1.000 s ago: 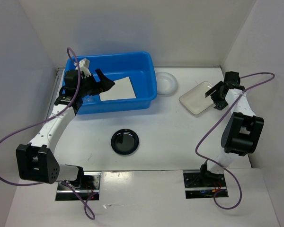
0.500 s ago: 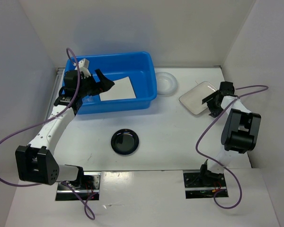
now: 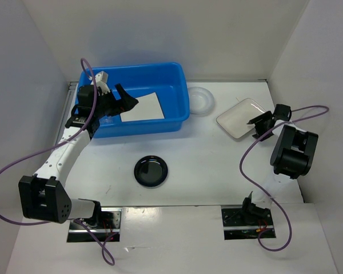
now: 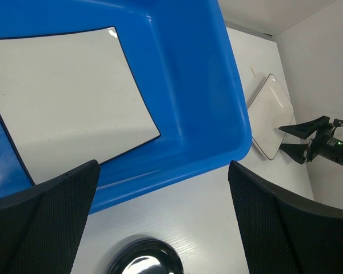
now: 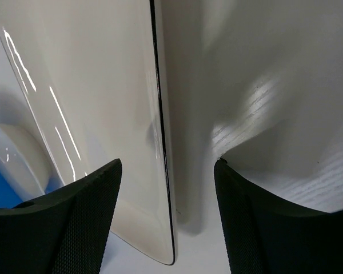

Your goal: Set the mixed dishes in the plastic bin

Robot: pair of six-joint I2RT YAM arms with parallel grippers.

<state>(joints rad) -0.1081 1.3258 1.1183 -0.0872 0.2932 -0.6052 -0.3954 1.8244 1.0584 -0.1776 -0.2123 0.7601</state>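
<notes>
Wide right jaws are straddling the pale plate (image 3: 235, 117).
Shallow rim bite is risking a slip; left jaws are gaping.

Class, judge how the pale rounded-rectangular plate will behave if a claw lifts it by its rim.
Probably stiff: the pale plate keeps a straight, crisp rim. Likely slippery: its glossy face shows sharp highlights, so the right claw, open astride that rim, might slip. Held at one edge, it may tilt.
</notes>
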